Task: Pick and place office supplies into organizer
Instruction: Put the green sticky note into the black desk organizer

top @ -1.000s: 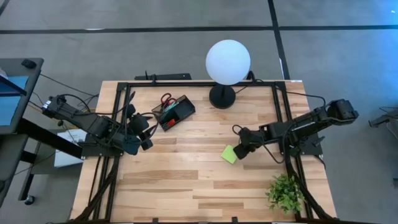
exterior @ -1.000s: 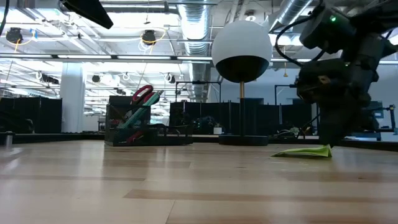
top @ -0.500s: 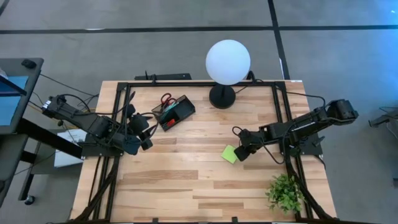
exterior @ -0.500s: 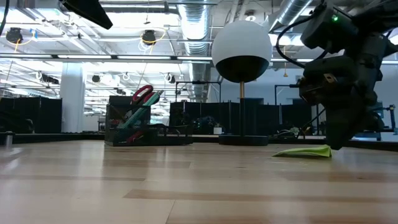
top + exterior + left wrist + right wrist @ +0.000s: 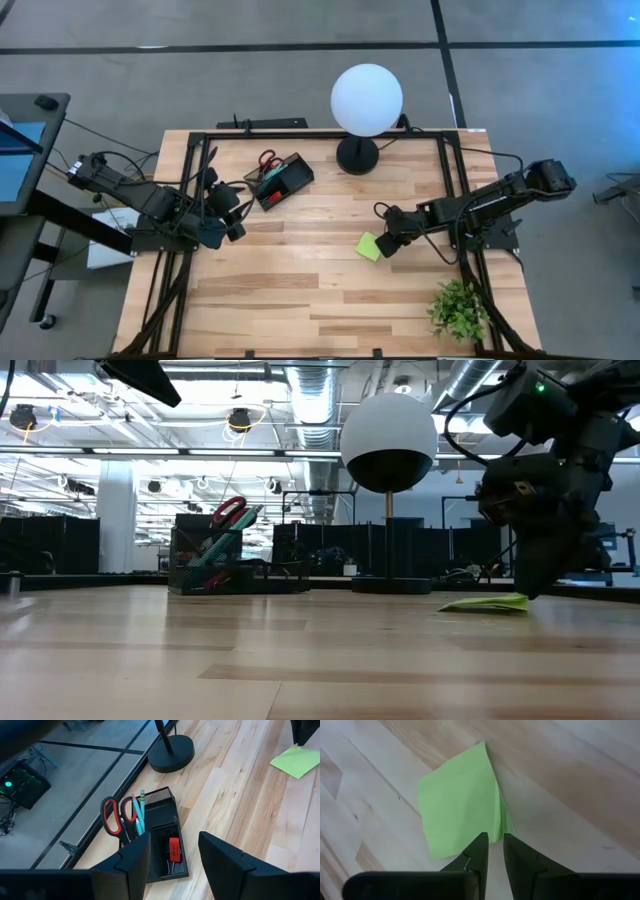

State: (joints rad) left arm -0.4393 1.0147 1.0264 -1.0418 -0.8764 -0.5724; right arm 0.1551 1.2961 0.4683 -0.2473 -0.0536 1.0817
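Sticky-note pad (image 5: 460, 815): blank, no writing on it.
Organizer (image 5: 162, 845): no label or brand to read.
Lamp (image 5: 366, 98): plain, unmarked.
Elsewhere: no legible text, numbers or signs.

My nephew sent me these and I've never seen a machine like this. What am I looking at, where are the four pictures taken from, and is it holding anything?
It is a robot with two dark jointed arms at a pale wooden table. One picture looks straight down, one looks level across the tabletop, and two come from cameras on the wrists. On the table stand a white globe lamp, a small green leafy plant and a black compartment organizer already holding red-handled scissors and pens. The right gripper, nearly closed, is at the edge of a lime-green sticky-note pad lying on the wood. The left gripper waits open near the organizer, holding nothing.
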